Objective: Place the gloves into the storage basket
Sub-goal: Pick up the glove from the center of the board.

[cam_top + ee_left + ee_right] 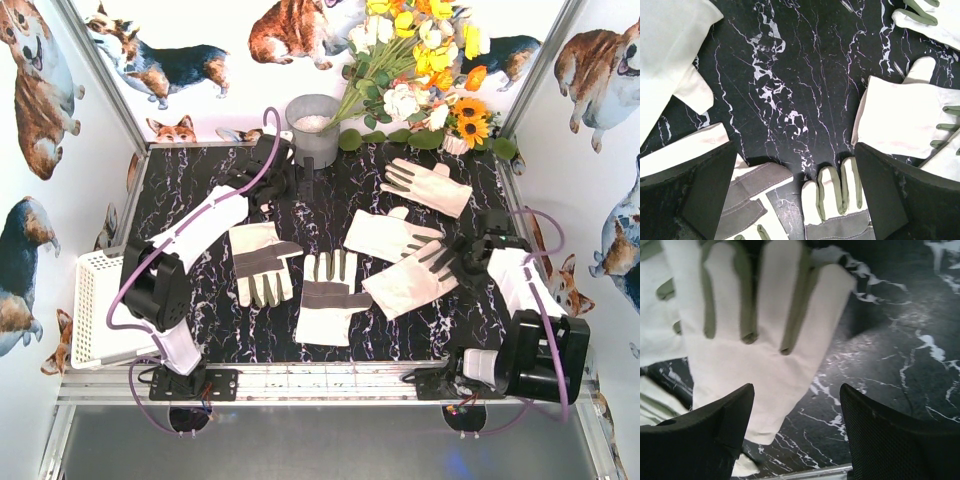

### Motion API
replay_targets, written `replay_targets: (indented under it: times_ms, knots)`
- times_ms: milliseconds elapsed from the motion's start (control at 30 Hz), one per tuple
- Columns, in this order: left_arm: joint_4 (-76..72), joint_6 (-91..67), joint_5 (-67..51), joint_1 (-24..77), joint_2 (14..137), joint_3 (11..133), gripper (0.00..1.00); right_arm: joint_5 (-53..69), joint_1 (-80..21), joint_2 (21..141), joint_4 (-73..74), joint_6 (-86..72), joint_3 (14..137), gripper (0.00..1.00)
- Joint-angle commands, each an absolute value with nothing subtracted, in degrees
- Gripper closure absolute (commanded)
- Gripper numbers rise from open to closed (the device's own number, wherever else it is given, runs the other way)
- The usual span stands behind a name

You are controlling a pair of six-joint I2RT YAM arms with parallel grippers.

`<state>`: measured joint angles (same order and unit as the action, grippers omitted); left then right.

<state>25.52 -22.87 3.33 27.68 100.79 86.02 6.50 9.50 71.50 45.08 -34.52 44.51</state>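
Note:
Several cream gloves lie on the black marble table: one with grey patches (262, 262), one at the centre (330, 295), two overlapping (390, 235) (412, 280), and one near the flowers. The white slotted storage basket (95, 310) stands off the table's left edge. My left gripper (290, 180) is open and empty above bare table at the back; in its wrist view (795, 160) the centre glove's fingers (832, 200) lie below it. My right gripper (462, 258) is open and empty; in its wrist view (796, 390) it hovers by a glove's fingers.
A grey metal bucket (312, 128) and a bunch of artificial flowers (420, 70) stand at the back. The table's front metal rail (805, 474) shows just below the right gripper. Another cream fabric piece (665, 60) lies at the upper left of the left wrist view.

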Motion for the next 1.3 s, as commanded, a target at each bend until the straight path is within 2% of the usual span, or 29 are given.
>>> replay_targets:
  times_ms: [0,467,667,867,1067,1267]
  knots:
    - [24.87,-21.96,4.44,27.95,98.92,85.45,0.03,2.66,12.42,69.99,45.18,-35.29,43.17,0.29]
    - [22.04,-25.97,6.94,28.01,95.2,79.96,0.03,8.82,13.55,78.55,39.93,-37.86,44.65,0.35]
    - [22.38,-26.43,7.3,28.04,94.92,79.81,0.03,10.7,13.55,83.54,40.12,-35.72,46.21,0.45]
    - [22.83,-26.46,7.41,28.04,94.99,79.45,0.03,12.64,13.54,87.13,39.36,-35.19,46.42,0.64]
    - [22.94,-25.81,6.66,28.04,94.97,79.96,0.03,15.01,13.58,85.4,39.61,-34.68,46.72,0.99]
    - [23.79,-24.04,6.32,28.22,94.96,81.71,0.03,16.92,13.54,81.11,45.27,-35.93,50.29,1.0]
